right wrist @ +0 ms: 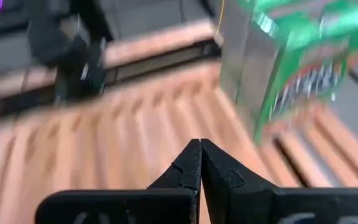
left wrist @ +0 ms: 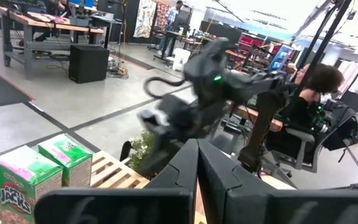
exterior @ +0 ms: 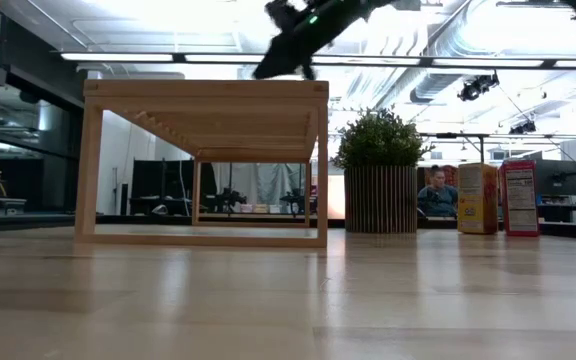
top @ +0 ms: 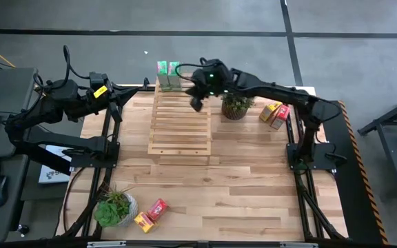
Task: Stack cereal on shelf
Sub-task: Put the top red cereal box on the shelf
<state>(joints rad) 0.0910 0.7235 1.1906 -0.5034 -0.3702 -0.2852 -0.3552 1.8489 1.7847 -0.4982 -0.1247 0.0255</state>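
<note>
The shelf is a pale slatted rack standing mid-table, seen side-on in the low view. Two green cereal boxes stand upright side by side on its far end; they also show in the left wrist view and, blurred, in the right wrist view. My right gripper hovers shut over the shelf's far right part, close beside the green boxes, holding nothing. My left gripper waits shut at the table's far left corner.
A potted plant stands right of the shelf, with a yellow box and a red box to its right. Near the front left are another plant and a yellow and a red box. A person sits behind the table.
</note>
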